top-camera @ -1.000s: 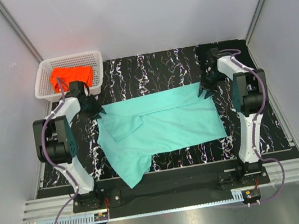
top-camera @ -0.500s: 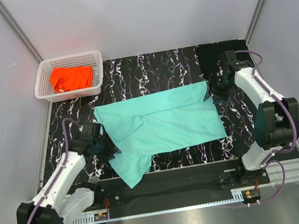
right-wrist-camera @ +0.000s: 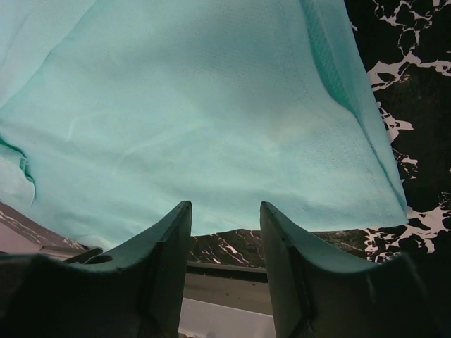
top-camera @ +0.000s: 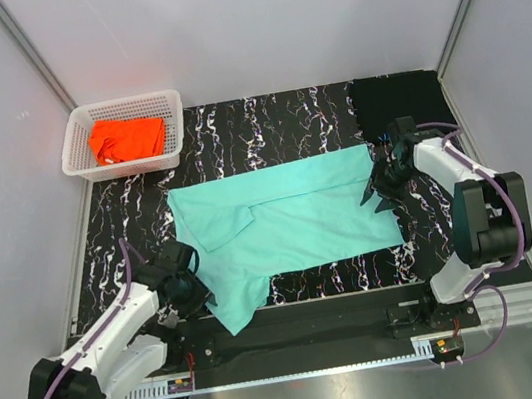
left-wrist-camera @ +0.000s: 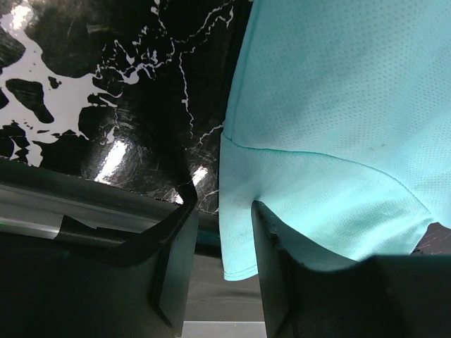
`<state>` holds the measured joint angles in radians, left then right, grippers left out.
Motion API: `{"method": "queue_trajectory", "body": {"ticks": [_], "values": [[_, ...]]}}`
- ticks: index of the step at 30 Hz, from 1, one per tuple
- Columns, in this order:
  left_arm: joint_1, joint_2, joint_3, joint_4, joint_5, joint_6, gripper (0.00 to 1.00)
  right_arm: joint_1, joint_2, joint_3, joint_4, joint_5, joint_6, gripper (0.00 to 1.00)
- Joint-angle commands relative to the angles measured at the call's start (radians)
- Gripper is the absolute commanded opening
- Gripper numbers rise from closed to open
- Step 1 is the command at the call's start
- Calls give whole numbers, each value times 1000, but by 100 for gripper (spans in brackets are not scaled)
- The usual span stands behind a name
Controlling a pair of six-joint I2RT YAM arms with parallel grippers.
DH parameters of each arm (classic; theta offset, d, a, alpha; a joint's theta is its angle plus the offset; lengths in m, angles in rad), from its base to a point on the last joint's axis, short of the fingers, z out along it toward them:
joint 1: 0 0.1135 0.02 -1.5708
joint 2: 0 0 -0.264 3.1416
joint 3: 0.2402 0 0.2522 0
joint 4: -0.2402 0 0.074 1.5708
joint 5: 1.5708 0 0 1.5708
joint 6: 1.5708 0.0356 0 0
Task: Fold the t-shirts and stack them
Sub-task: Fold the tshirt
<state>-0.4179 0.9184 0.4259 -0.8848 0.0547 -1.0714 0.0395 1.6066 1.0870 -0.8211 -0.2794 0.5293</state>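
Mint-teal t-shirt (top-camera: 290, 221) is lying spread across the middle of the black white-veined tabletop (top-camera: 273, 117), mostly flat and smooth, with one flap folded over near its left end and a corner trailing toward the near edge of the table. At that near-left corner the left gripper (top-camera: 195, 290) is sitting low over the table; its wrist camera is showing the left gripper (left-wrist-camera: 218, 260) with its two fingers (left-wrist-camera: 271, 267) parted and the t-shirt's hemmed edge (left-wrist-camera: 236, 232) lying in the gap between them, not pinched. On the far side, the right gripper (top-camera: 377, 197) is hanging over the t-shirt's right end, and from its own camera the right gripper (right-wrist-camera: 225, 260) is likewise spread wide, with teal cloth (right-wrist-camera: 197, 105) filling the view beyond the tips and nothing clamped. An orange t-shirt (top-camera: 125, 138) is lying bunched in the white lattice basket (top-camera: 120, 105) at the far left corner. A black t-shirt (top-camera: 397, 98) is lying flat at the far right corner.
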Motion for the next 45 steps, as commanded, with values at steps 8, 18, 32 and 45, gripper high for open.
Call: {"method": "queue_trajectory", "body": {"ticks": [8,18,32,45], "values": [[-4,76,-4,64,-90,-48,39,7,-62,-41,22,38,35,50],[-2,97,46,99,-139,17,3,-33,-123,-170,19,94,127,50],[-4,59,162,104,-69,126,0,-156,-264,-331,-24,190,196,39],[-2,39,186,106,-61,153,0,-173,-232,-383,0,217,232,39]]}}
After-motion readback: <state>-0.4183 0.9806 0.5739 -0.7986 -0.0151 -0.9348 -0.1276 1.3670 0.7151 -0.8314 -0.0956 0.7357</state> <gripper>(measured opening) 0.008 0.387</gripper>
